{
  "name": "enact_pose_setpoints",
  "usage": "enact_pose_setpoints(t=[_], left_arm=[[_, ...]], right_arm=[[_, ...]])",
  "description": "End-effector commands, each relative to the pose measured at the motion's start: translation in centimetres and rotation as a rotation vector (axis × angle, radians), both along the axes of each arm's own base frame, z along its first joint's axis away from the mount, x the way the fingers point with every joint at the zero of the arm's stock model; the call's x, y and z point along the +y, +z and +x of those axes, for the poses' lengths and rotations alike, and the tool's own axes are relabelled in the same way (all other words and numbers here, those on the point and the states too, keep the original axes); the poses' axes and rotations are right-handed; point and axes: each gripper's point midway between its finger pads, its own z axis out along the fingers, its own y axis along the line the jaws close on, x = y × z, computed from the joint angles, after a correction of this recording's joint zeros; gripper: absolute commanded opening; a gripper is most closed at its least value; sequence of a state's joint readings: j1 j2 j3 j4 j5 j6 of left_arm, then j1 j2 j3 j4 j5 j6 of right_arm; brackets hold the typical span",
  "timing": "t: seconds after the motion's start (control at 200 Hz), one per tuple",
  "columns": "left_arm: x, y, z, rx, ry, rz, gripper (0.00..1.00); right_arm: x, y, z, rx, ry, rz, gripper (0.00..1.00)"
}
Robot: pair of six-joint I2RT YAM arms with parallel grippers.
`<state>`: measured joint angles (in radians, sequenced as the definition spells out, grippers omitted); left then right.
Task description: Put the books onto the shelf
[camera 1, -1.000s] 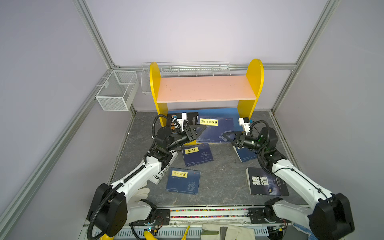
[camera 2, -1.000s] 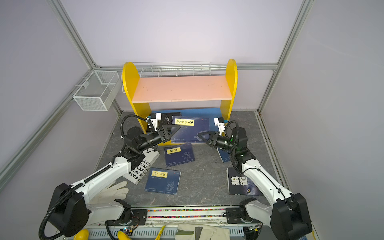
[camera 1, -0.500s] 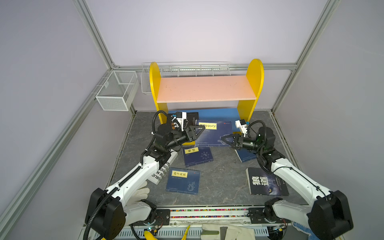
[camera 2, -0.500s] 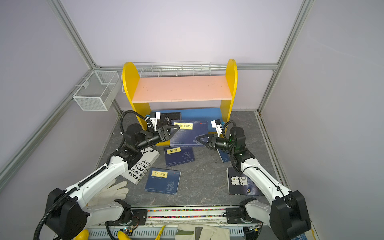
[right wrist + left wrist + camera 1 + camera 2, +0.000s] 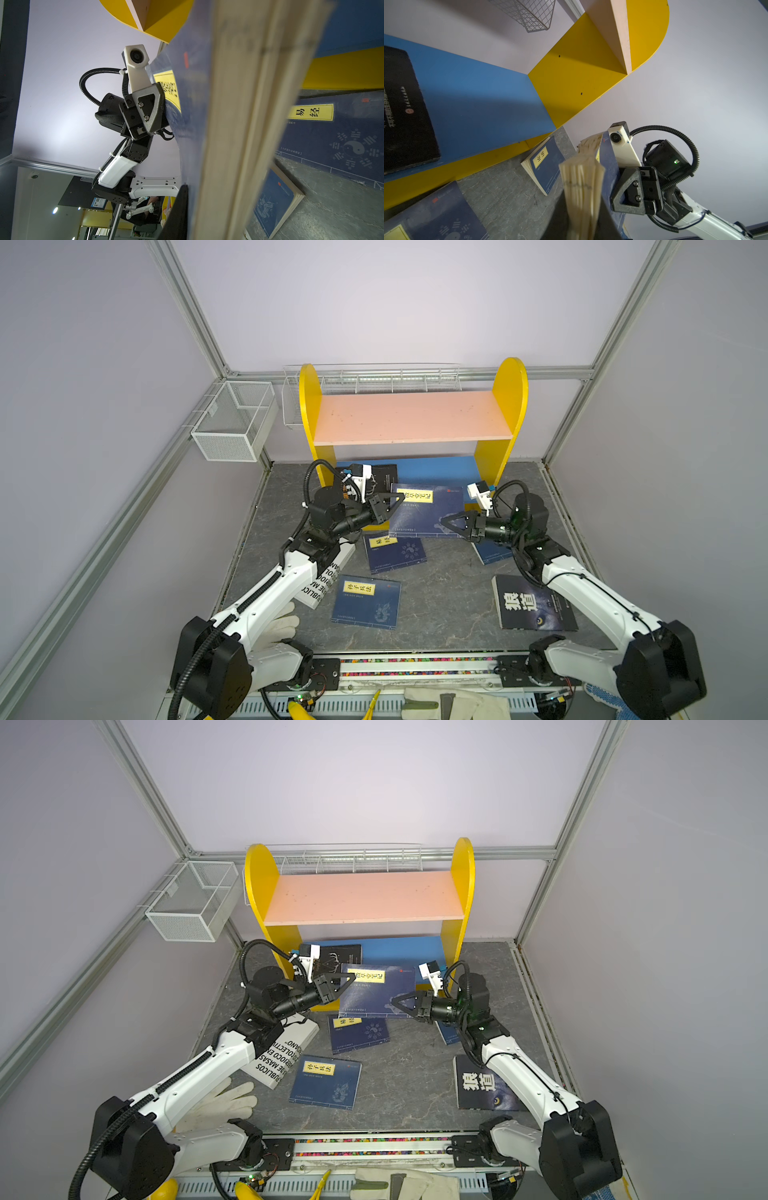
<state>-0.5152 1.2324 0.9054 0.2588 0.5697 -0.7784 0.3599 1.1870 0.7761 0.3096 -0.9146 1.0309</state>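
Left end effector (image 5: pixel 397 502) is closed on the left edge of a navy book (image 5: pixel 424 514) in a top view, and the right end effector (image 5: pixel 446 523) is closed on its lower right corner. The book hangs tilted between them. Its long axis goes from arm to arm, along the front of the shelf (image 5: pixel 509 406). The blue board (image 5: pixel 444 469) lies just behind the book, away from the robot. A black book (image 5: pixel 384 475) takes its left end, and the other books (image 5: pixel 365 601) lie flat on the desk (image 5: pixel 449 593).

In the left wrist view the navy book (image 5: pixel 581 187) shows its pages between the jaws, and the blue board (image 5: pixel 477 93) is beyond.

In the right wrist view the navy book (image 5: pixel 249 124) sits in the jaws too.

I judge that both arms are equally near and should carry the book away together, toward the free right part.
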Motion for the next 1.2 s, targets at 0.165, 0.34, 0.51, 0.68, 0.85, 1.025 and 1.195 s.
enact_pose_setpoints(t=[0.165,0.34,0.51,0.68,0.85,1.025,1.195], left_arm=[[0.2,1.5,0.1,-0.032,0.018,-0.027,0.00],[0.7,1.5,0.3,-0.033,0.046,-0.025,0.00],[1.6,1.6,0.8,-0.038,0.091,-0.019,0.00],[1.7,0.6,1.9,-0.012,0.123,0.000,0.00],[1.3,0.2,4.2,0.008,0.171,0.015,0.00],[-0.5,-0.1,6.7,-0.001,0.178,0.050,0.00],[-3.5,-0.5,9.3,0.005,0.150,0.032,0.00]], right_arm=[[0.3,0.4,0.8,-0.034,-0.018,-0.007,0.22],[0.2,-0.6,1.7,-0.004,-0.053,-0.020,0.37],[0.0,-1.0,1.6,0.011,-0.061,-0.023,0.48],[-2.1,-2.8,1.9,0.031,-0.201,-0.166,0.70],[-6.3,-2.8,1.7,-0.012,-0.411,-0.348,0.82],[-9.0,-2.5,1.0,-0.047,-0.523,-0.435,0.89],[-9.9,-3.2,0.8,-0.034,-0.540,-0.470,0.89]])
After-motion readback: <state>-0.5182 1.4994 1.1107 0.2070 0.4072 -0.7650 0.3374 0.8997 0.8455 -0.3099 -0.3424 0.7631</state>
